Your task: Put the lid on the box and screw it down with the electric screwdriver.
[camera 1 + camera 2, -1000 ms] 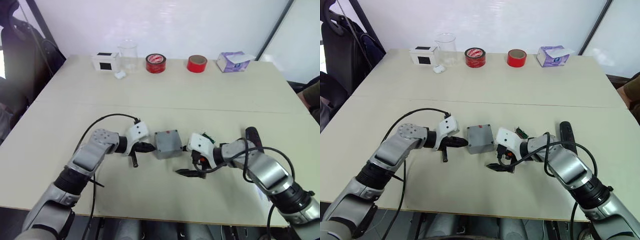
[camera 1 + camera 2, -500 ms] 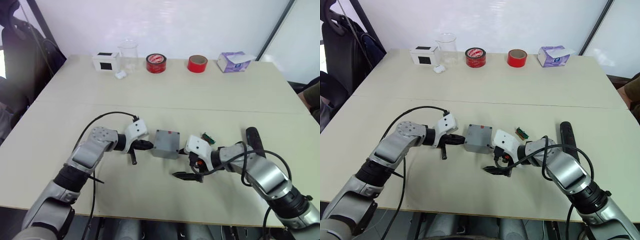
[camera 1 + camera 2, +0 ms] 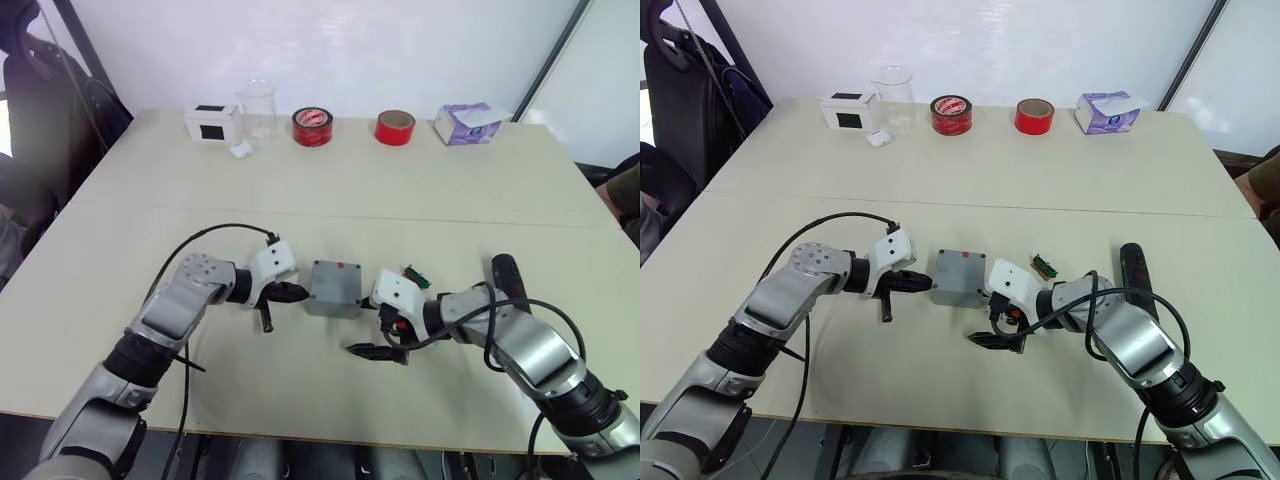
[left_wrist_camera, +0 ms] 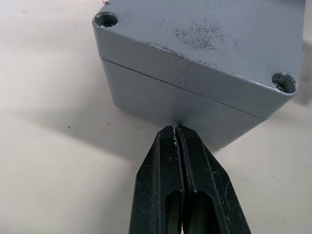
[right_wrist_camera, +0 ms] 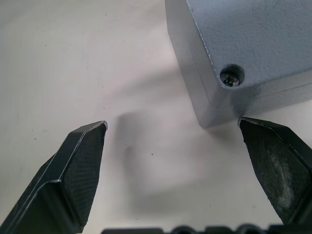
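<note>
Your left tool (image 4: 176,130) is pinched closed, empty, touching the box (image 3: 334,288); right tool (image 5: 173,131) gapes wide, empty; screwdriver (image 3: 506,278) lies nearby.

Beige table (image 3: 330,180) carries box (image 3: 334,288), electric screwdriver (image 3: 506,276).

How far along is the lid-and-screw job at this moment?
Done: the lid sits closed on the box. In hand: nothing; the left tool is shut, tips at the box's side, and the right tool is open beside a corner screw. Left: screwing; the electric screwdriver lies on the table.
</note>
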